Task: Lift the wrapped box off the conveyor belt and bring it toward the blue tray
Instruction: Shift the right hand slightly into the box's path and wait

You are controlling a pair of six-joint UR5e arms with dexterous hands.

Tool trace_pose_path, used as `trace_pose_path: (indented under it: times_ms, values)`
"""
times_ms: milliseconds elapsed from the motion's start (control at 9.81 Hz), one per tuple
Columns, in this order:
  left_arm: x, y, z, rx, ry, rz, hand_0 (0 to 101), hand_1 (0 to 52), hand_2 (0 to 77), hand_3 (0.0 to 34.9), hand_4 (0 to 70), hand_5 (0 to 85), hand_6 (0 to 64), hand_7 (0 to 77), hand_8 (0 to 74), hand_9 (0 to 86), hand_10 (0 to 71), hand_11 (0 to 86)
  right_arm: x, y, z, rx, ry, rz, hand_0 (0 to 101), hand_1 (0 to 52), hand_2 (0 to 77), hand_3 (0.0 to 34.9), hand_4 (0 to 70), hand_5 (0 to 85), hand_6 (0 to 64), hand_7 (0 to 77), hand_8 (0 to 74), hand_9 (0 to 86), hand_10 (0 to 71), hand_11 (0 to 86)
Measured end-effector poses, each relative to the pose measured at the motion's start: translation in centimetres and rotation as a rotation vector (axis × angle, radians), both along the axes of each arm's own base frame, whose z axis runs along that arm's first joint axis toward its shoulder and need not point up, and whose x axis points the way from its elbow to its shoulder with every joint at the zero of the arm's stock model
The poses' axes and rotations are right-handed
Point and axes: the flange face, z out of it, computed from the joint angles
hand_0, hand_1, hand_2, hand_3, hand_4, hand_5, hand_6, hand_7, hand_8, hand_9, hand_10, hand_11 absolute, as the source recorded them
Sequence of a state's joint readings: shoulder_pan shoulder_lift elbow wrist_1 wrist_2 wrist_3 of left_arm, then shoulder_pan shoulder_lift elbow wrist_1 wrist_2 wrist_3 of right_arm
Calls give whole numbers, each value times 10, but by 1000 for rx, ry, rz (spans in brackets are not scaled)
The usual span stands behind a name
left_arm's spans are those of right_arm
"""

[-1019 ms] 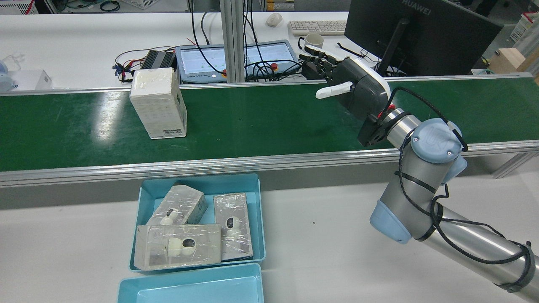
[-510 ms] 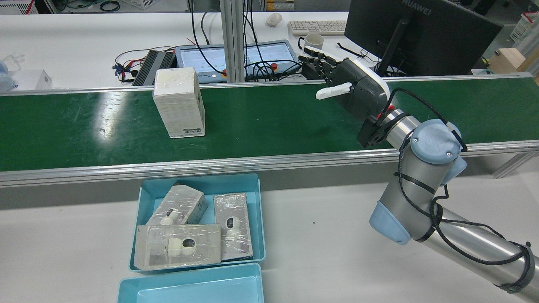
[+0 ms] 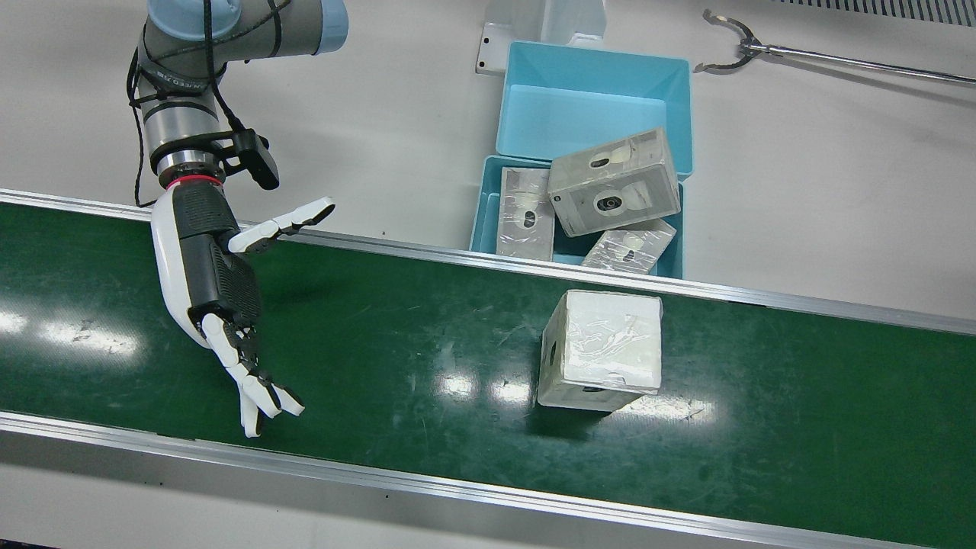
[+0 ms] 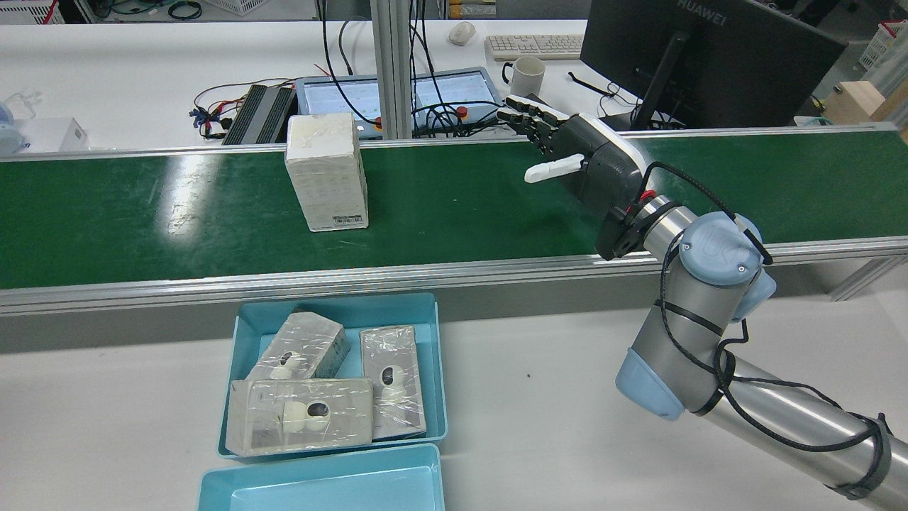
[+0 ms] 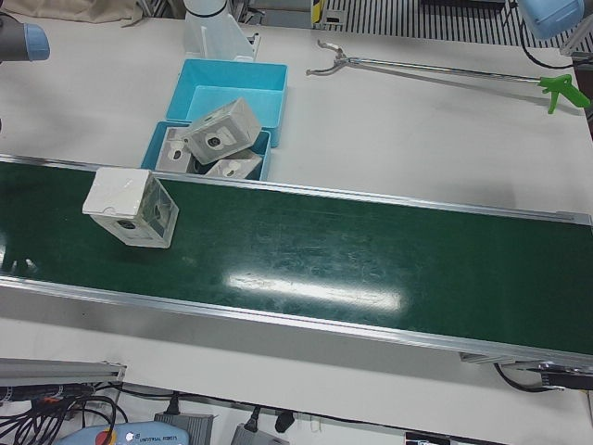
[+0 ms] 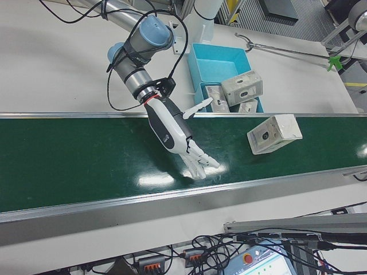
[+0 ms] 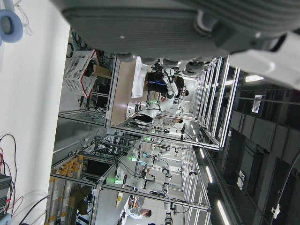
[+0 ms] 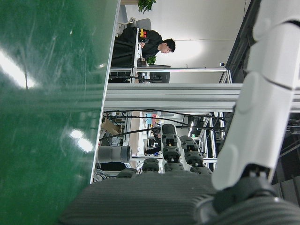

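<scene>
The box (image 3: pixel 598 349) stands upright on the belt (image 3: pixel 427 335), just across the belt's rail from the tray (image 3: pixel 488 221), which already holds three boxes. The right hand (image 3: pixel 221 282) hovers low over the belt, well apart from the box, fingers spread and holding nothing. To grip well, I'd say it should meet the box side-on, thumb on one face and fingers on the opposite one, closing firmly because the wrap looks slippery. The left hand is open and empty.

Left hand (image 7: pixel 187 28) mostly out of frame.
</scene>
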State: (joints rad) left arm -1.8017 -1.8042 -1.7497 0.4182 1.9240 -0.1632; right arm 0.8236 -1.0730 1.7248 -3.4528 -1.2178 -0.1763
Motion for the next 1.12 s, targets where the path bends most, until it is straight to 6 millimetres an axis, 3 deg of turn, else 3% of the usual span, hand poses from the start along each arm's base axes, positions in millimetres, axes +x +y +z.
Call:
trace_pose_path:
  times_ms: [1121]
  values:
    - [0,0,0,0,0,0,0,0,11,0,0,11,5,5,5,5,0,5,-2,0,1,-1,0,-2,443,87,49,0,87,87,55,142,27,16,0,11]
